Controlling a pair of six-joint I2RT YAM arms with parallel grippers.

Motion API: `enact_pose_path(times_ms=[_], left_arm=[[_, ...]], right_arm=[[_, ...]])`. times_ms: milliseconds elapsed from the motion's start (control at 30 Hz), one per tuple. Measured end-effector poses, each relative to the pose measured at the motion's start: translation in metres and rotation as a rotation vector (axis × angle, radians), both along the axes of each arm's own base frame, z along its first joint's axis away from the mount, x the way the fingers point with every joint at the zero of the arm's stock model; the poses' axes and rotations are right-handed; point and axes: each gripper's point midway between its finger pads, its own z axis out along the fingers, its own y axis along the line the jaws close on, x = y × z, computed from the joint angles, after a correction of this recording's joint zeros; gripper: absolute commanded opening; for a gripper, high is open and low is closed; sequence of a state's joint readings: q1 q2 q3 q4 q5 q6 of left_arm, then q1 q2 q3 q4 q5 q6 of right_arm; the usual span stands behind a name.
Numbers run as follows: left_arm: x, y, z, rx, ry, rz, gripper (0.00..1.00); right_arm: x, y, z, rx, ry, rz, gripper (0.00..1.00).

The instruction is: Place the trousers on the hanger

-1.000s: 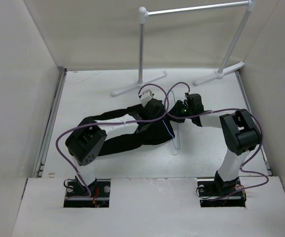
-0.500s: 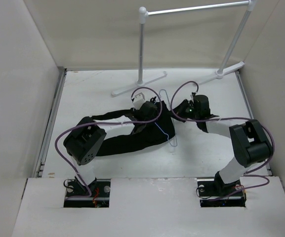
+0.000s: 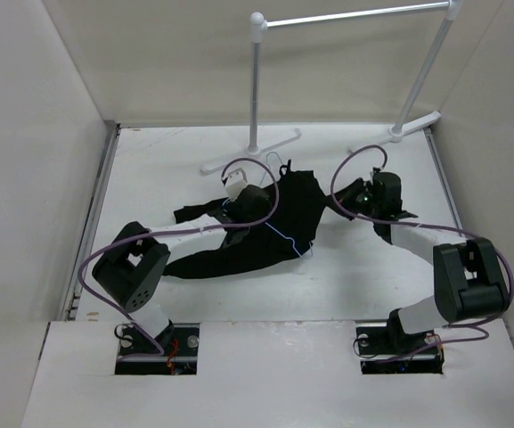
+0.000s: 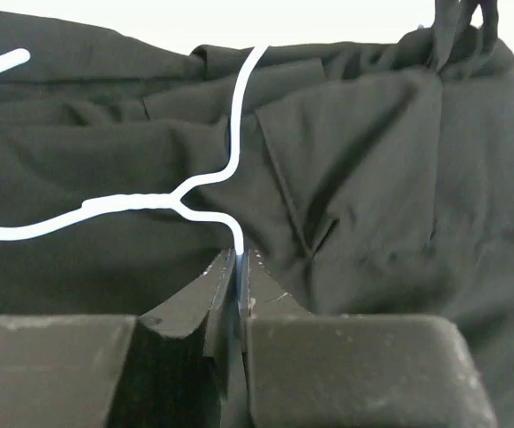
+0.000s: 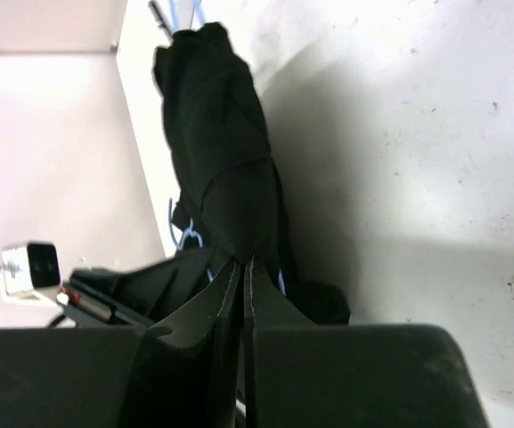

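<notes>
Jaws on left arm clenched on hanger wire, just below twisted neck. Right jaws pinched shut on trousers, black cloth bunched between them at garment's right edge. I see left arm stretched low over trouser legs, right arm bent, forearm angled inward. Trousers lie mid-table, legs trailing left, hanger shoulder poking out far side. Garment rack feet just beyond; side walls close.
</notes>
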State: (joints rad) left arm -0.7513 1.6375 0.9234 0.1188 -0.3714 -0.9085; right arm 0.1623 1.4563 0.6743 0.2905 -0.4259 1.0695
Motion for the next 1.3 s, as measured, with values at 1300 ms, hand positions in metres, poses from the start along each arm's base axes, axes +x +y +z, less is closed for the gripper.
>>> enact_pose_path(times_ms=[1300], left_arm=[[-0.039,0.045,-0.016,0.231,0.081,-0.018,0.0]], right_arm=[[-0.006,-0.055,-0.036,-0.162,0.188,-0.184,0.07]])
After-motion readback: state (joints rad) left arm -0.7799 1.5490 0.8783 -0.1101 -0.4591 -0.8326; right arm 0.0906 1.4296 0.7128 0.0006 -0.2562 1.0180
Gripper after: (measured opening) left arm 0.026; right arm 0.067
